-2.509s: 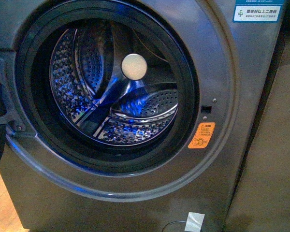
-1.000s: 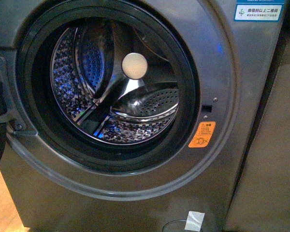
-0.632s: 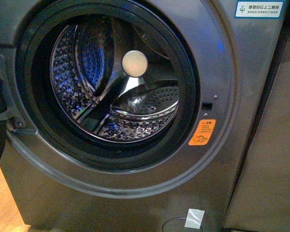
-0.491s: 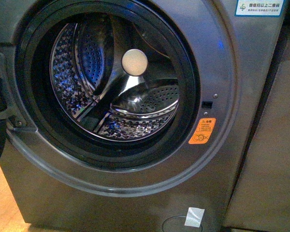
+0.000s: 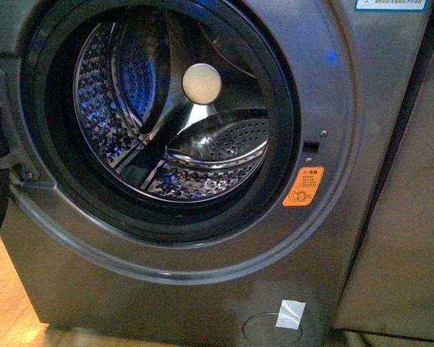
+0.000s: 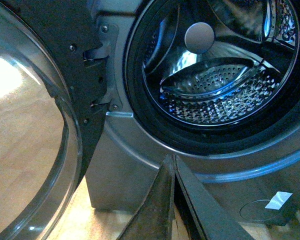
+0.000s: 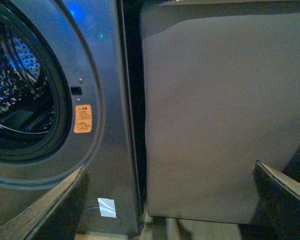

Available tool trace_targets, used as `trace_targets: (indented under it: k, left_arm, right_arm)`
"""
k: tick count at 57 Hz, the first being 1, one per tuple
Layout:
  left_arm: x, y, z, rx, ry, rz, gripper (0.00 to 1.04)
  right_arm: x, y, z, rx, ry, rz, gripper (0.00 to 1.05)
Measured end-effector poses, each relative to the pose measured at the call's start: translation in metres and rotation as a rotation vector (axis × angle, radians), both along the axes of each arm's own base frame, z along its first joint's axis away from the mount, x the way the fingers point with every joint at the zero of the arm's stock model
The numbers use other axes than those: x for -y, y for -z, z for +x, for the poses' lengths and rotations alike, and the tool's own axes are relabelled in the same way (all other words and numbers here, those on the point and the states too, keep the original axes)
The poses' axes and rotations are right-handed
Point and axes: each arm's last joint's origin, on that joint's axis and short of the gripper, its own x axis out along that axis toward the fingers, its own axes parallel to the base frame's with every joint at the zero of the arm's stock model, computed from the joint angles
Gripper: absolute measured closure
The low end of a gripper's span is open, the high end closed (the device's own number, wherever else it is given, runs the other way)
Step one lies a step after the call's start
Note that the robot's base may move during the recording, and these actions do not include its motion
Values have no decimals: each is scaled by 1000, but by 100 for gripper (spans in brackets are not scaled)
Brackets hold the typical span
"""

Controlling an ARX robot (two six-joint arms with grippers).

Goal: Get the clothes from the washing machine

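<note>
I'm facing the washing machine (image 5: 362, 108), door (image 6: 35, 150) swung wide to my left, black gasket (image 5: 275, 94) ringing a bare perforated drum (image 5: 202, 155); no clothes visible from here. My left gripper (image 6: 173, 165) has its jaws pressed together, empty, low before the porthole. My right gripper (image 7: 165, 195) is spread wide, empty, before the beige cabinet (image 7: 220, 110) beside the machine's orange sticker (image 7: 83, 118).
</note>
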Motion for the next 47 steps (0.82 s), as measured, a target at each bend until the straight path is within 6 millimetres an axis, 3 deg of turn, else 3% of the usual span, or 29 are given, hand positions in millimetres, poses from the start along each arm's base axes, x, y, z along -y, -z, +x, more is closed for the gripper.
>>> trace_targets:
  k: [33, 47]
  left_arm:
    - [0, 12, -18, 15, 0, -1, 100]
    - [0, 12, -19, 14, 0, 0, 58]
  right_arm:
    - [0, 0, 0, 0, 0, 0, 7]
    - [0, 0, 0, 0, 0, 0, 7]
